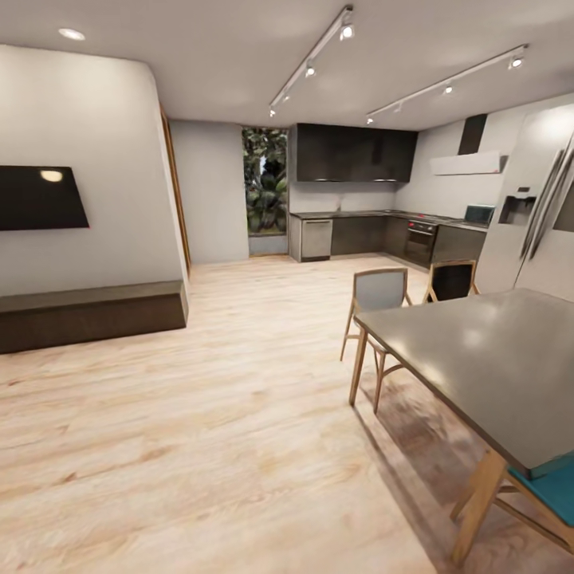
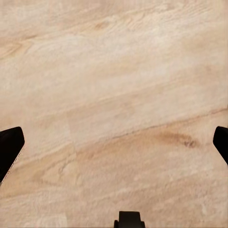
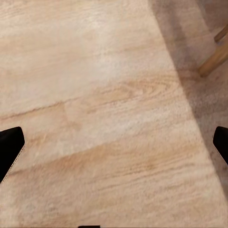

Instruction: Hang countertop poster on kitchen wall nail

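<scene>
Open-plan room, light wood plank floor (image 1: 215, 430) throughout. Landmark: the dining table (image 1: 486, 359), grey top on wooden legs, near right in the head view. Beyond the table, two chairs: a grey one (image 1: 378, 292) at its far corner and a dark one (image 1: 451, 281) next to it. A teal chair (image 1: 550, 490) sits at the table's near side. Just past the table on the right, a steel fridge (image 1: 534, 215). Far beyond the table, the kitchen: countertop (image 1: 351, 214) over dark cabinets (image 1: 359, 236), oven (image 1: 420, 239), dishwasher (image 1: 316, 238), dark upper cabinets (image 1: 355, 153), white hood (image 1: 469, 163). Poster too small to tell on the countertop from here. Window with foliage (image 1: 265, 182) left of the kitchen. Well left of the table, a wall TV (image 1: 40, 198) above a low dark bench (image 1: 92, 312). Ceiling track lights (image 1: 315, 54).

Left gripper (image 2: 114, 142): fingers spread wide, nothing between, bare floor below. Right gripper (image 3: 114, 142): fingers spread wide, holding nothing, over floor with a wooden leg (image 3: 214, 58) and shadow near.
</scene>
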